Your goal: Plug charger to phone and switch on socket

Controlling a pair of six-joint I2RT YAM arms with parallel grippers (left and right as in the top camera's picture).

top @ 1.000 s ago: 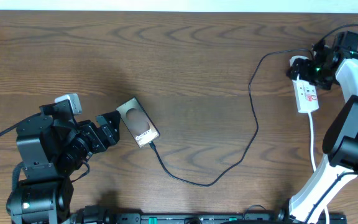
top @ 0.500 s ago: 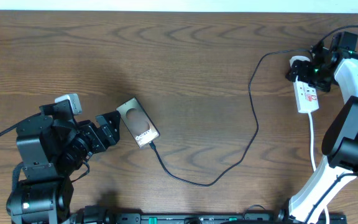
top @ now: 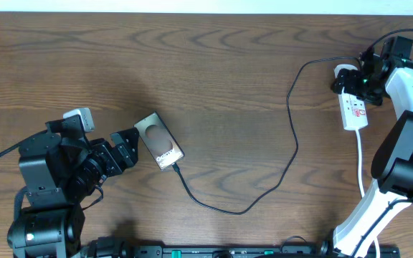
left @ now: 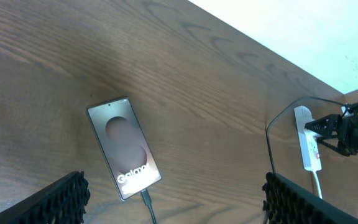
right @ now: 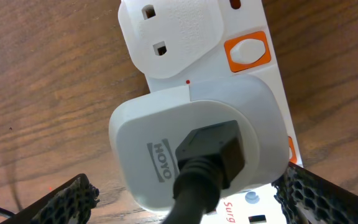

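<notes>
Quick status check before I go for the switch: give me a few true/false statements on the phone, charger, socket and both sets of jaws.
1. The charger's tip meets the phone's end by the Galaxy lettering. True.
2. The left jaws are shut on the phone. False: they stand open, and the phone lies flat on the table just ahead of them.
3. The charger's plug sits in the socket. True.
4. The right jaws hang over the phone. False: they stand open over the socket's far end, across the table from the phone.
</notes>
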